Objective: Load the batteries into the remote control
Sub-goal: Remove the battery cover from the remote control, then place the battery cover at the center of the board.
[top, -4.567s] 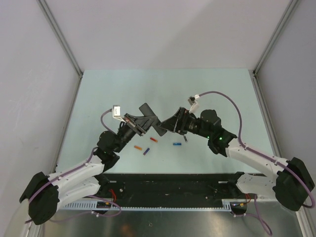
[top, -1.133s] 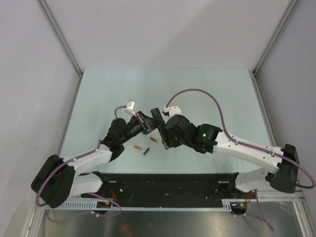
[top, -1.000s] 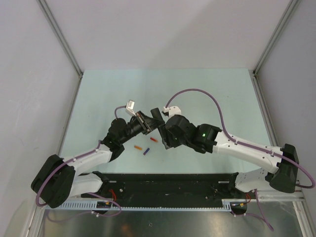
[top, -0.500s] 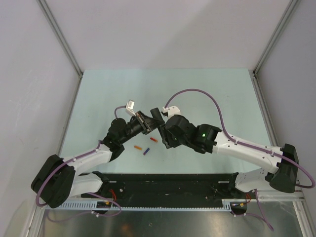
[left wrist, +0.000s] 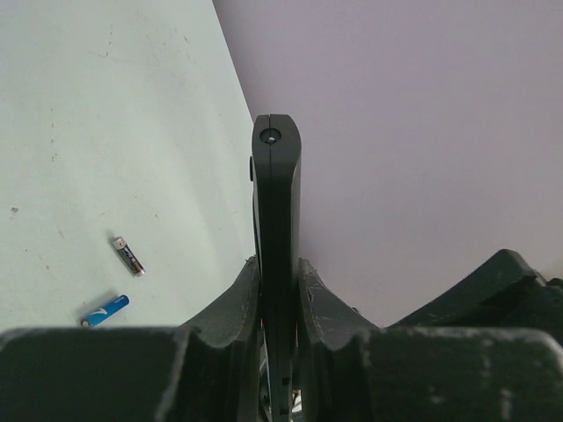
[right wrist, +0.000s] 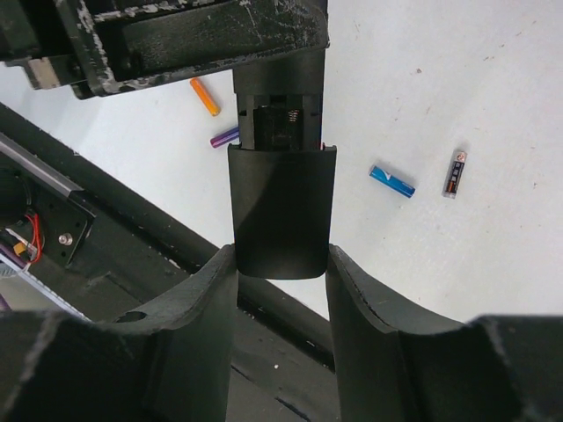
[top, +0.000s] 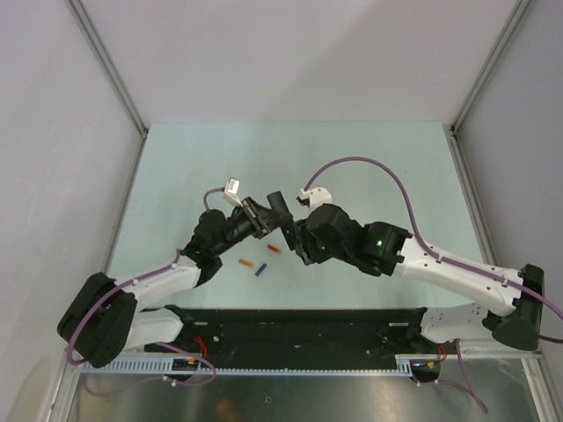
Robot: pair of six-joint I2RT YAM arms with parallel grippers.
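Note:
The remote control (left wrist: 277, 202) is a slim black bar, seen edge-on in the left wrist view, and my left gripper (left wrist: 277, 264) is shut on it. Over the table's middle it juts from my left gripper (top: 264, 220) toward my right gripper (top: 295, 236). In the right wrist view my right gripper (right wrist: 281, 255) pinches the remote's black back cover (right wrist: 281, 211) by its sides. The cover is slid partly off, baring the battery bay (right wrist: 280, 123). Batteries lie loose on the table: orange (right wrist: 205, 97), purple (right wrist: 223, 138), blue (right wrist: 391, 181), dark grey (right wrist: 454, 173), and a red one (top: 274, 249).
A black rail (top: 308, 325) with wiring runs along the table's near edge, just below both arms. Grey walls and metal posts (top: 110, 66) close in the table at the left, right and back. The right arm's purple cable (top: 378, 167) arches over the table.
My right wrist has drawn back a little to the right. Its jaws have narrowed onto the cover. The left gripper still holds the remote in the same place.

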